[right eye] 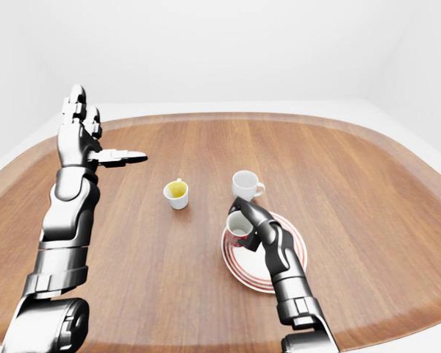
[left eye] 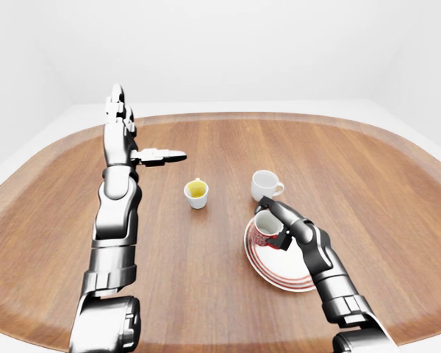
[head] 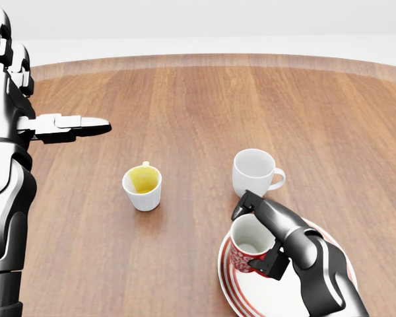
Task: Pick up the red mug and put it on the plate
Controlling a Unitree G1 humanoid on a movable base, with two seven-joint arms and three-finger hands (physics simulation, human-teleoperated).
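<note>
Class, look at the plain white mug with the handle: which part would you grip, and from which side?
Grip the white mug around its body, coming from the head view's left. It stands upright with its handle pointing right, so the left wall is bare, and the table there is open.

I am working in a bare simulated test scene, not any lived-in room. A large rounded wooden table [left eye: 206,257] fills my view, standing against plain white walls [left eye: 242,51] and a pale floor with no furniture, windows or fittings. Only tableware sits on it: a striped plate [head: 330,264], a white mug [head: 254,173] and a yellow-lined cup [head: 143,187], like a staged dining setup.
</note>
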